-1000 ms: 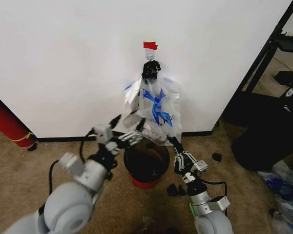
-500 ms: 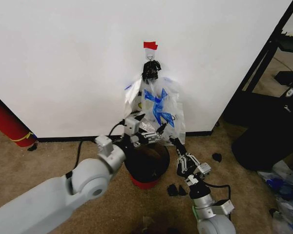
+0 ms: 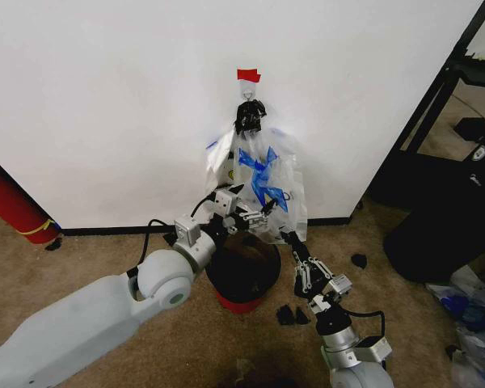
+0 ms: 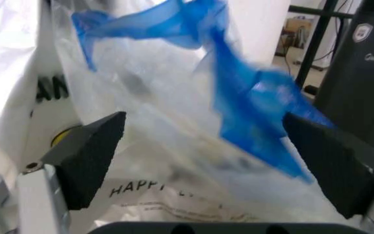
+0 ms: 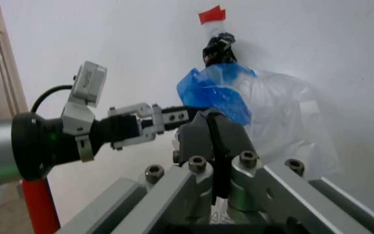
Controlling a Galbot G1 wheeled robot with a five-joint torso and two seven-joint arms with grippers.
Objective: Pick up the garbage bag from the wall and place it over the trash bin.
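We have only begun: the garbage bag (image 3: 259, 182) hangs on the wall (image 3: 105, 97) — left gripper (image 3: 255, 218) spread around it, right gripper (image 3: 295, 246) clenched empty near the trash bin (image 3: 242, 279).

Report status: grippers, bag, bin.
Left gripper open at garbage bag, hanging on wall hook. Right gripper shut, beside trash bin. Nothing blocking.

Between the open jaws of the left gripper (image 4: 203, 161), the garbage bag (image 4: 174, 146) is blurred, its black print cut to fragments by folds. The bag's lower edge hides behind the same gripper (image 3: 253, 217) in the head view. The trash bin (image 3: 255, 279), below those jaws, has its rim partly covered by the left arm.
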